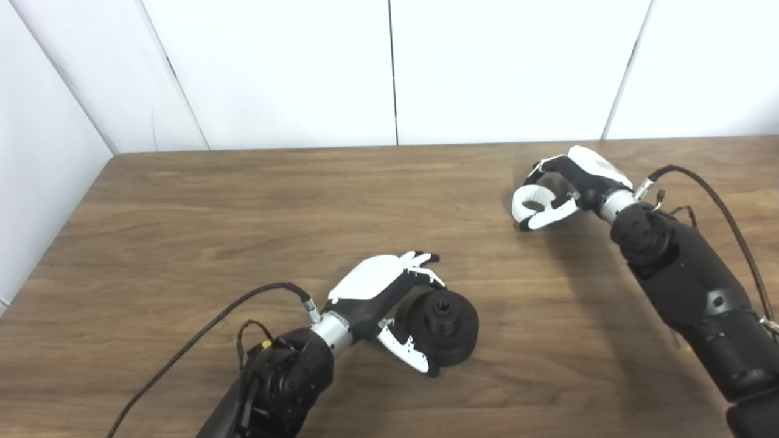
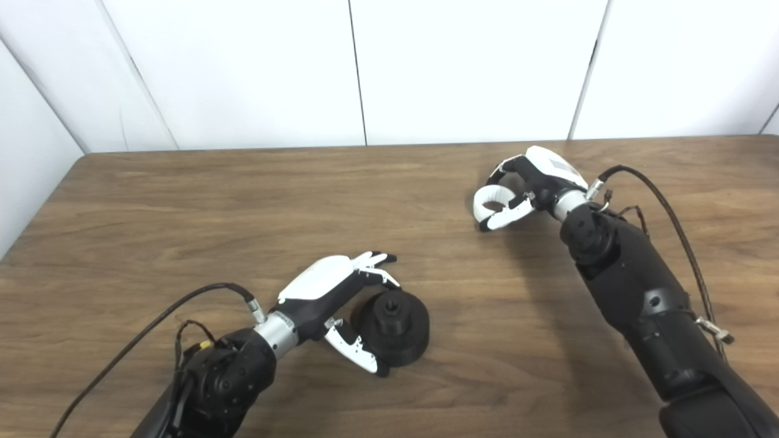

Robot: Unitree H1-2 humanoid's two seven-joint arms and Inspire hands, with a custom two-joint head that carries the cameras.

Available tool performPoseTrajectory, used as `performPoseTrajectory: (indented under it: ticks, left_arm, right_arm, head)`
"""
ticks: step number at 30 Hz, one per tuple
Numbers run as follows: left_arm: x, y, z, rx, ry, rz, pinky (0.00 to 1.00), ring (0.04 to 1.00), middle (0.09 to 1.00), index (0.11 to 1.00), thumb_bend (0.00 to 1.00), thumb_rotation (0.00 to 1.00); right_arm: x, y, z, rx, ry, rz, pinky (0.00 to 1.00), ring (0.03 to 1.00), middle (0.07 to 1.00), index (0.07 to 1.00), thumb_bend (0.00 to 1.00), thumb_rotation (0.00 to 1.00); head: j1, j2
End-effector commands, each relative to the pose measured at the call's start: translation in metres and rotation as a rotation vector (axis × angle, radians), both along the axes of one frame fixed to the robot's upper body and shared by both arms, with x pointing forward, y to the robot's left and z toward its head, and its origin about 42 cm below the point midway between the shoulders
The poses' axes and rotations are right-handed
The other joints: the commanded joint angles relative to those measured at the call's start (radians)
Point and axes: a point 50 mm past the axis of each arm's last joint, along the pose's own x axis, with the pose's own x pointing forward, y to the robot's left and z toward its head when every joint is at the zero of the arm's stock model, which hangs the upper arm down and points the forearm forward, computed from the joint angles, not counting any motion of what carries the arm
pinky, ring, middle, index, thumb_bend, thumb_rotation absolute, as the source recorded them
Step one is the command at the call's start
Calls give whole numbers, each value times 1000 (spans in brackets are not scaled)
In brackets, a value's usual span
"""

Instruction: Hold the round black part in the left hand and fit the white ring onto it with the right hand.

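Black arms, silver wrists, white-shelled hands, black cables.

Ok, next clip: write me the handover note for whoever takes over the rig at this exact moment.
Left hand: fingers open around the black part, which sits on the table; firm grip cannot be confirmed.
Right hand: fingers closing around the white ring, far right; whether it is lifted is unclear.
Done: both pieces reached.
Left: bring the ring over and fit it onto the black part.
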Motion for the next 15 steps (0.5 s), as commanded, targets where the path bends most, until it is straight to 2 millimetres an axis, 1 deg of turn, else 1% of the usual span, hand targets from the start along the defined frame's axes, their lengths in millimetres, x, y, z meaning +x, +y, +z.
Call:
performPoseTrajectory:
  ticks: [1, 7, 15]
  left_arm:
    - [4, -1, 5, 20, -32, -10, 977, 1000, 974, 634, 955, 203]
    - [3, 0, 6, 14, -27, -10, 975, 1000, 976, 633, 949, 207]
    - [2, 0, 7, 15, -28, -7, 960, 1000, 978, 632, 951, 204]
  right_arm:
    - [10, 1, 31, 22, -109, 21, 872, 929, 852, 498, 545, 156]
    - [9, 0, 30, 37, -122, 22, 834, 916, 835, 490, 526, 148]
    - [9, -1, 29, 34, -105, 10, 830, 921, 841, 491, 525, 150]
  head:
    - [2, 1]
    - [2, 1]
    - [3, 3]
